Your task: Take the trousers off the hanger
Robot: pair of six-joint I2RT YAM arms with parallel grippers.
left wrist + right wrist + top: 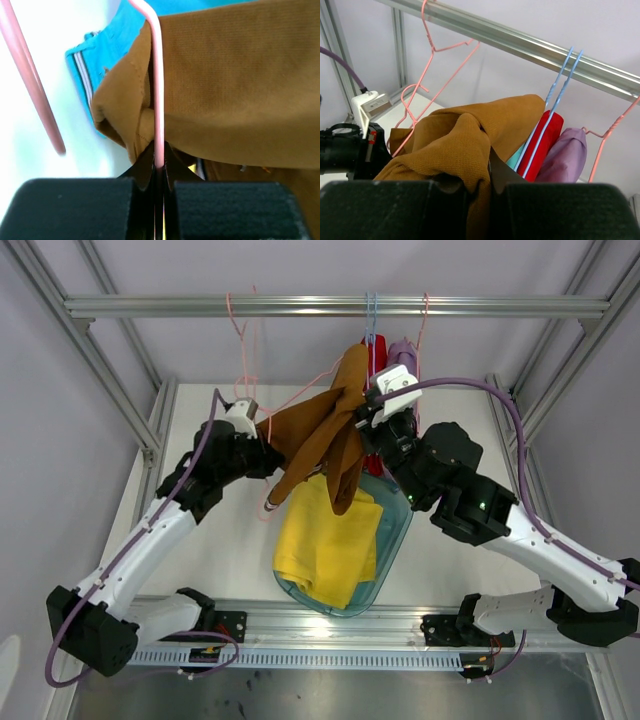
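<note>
Brown trousers (325,435) hang from my right gripper below the top rail. My left gripper (262,427) is shut on the hanger's wire (158,100), with the brown trousers (235,85) draped right past its tips and the gripper (159,165) pinching the wire. My right gripper (368,420) is shut on a fold of the brown trousers (465,145), the cloth pinched in the gripper (487,182). Red trousers and a teal strip (516,156) hang on blue hangers (555,95), lilac trousers on a pink hanger. Yellow trousers (325,540) lie in the tub.
A clear tub (395,540) sits on the white table between the arms. Teal trousers with a white stripe (97,60) show behind the brown cloth. An empty pink hanger (437,47) hangs on the rail (340,306). Frame posts stand at both sides.
</note>
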